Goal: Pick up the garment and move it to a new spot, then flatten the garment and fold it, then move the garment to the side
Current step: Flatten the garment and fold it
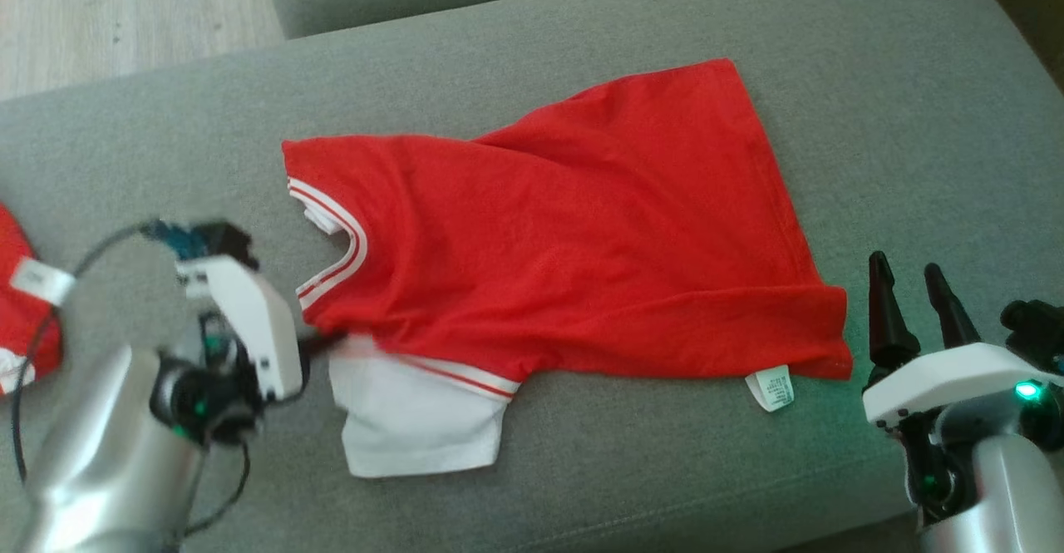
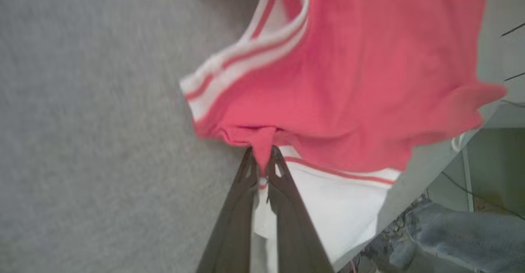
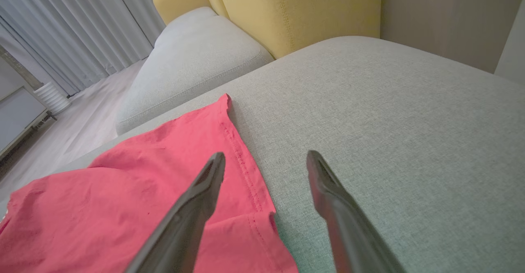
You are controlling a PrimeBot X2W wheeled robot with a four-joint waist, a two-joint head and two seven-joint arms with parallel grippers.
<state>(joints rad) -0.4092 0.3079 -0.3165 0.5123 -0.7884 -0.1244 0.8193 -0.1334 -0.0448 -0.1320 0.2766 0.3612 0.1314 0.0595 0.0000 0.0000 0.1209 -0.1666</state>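
Far left, a scrap of another red cloth (image 1: 21,328) with a white tag lies on the grey fabric sofa cushion (image 1: 632,486). Next along is the left gripper (image 1: 326,339), jaws pinched together on a fold of the red short-sleeved jersey with white sleeve and striped trim (image 1: 565,237), right at the shoulder. The jersey spreads across the cushion's middle, collar left, hem right, with a small white care label (image 1: 770,388) poking out below. Far right, the right gripper (image 1: 910,274) sits just beside the hem corner, jaws apart, gripping nothing.
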